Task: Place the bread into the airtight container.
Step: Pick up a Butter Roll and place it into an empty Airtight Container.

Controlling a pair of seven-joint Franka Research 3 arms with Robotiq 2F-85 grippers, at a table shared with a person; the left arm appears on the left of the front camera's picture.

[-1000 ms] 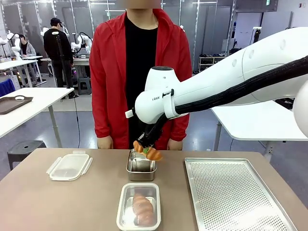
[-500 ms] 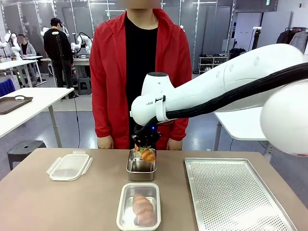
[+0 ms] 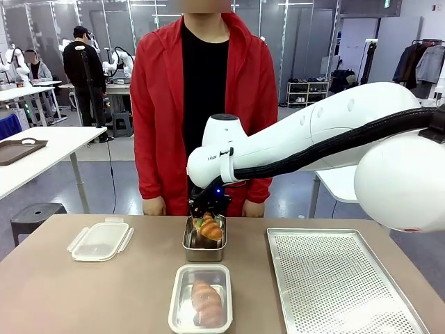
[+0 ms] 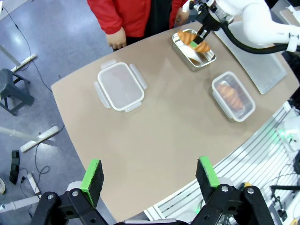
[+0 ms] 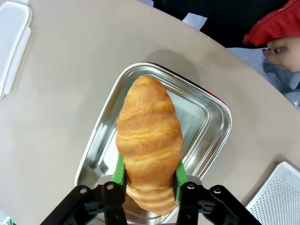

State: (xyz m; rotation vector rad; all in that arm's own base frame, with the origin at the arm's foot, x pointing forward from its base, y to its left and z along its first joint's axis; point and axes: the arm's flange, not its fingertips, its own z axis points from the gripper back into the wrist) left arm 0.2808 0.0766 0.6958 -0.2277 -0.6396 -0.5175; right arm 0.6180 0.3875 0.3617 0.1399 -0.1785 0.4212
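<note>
My right gripper (image 5: 147, 174) is clamped on a croissant (image 5: 149, 140), holding it just above the open steel container (image 3: 203, 240) at the table's far middle, in front of the person in the red jacket (image 3: 156, 104). My left gripper (image 4: 149, 177) is open, high over the near left of the table (image 4: 154, 136). A second croissant (image 3: 206, 301) lies in the nearer container (image 3: 200, 300). Clear plastic lid (image 3: 100, 240) at far left, perforated tray (image 3: 334, 282) on the right.

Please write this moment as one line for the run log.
right gripper: jaws shut on croissant | above steel container | left gripper: open, idle | second croissant: in near container
</note>
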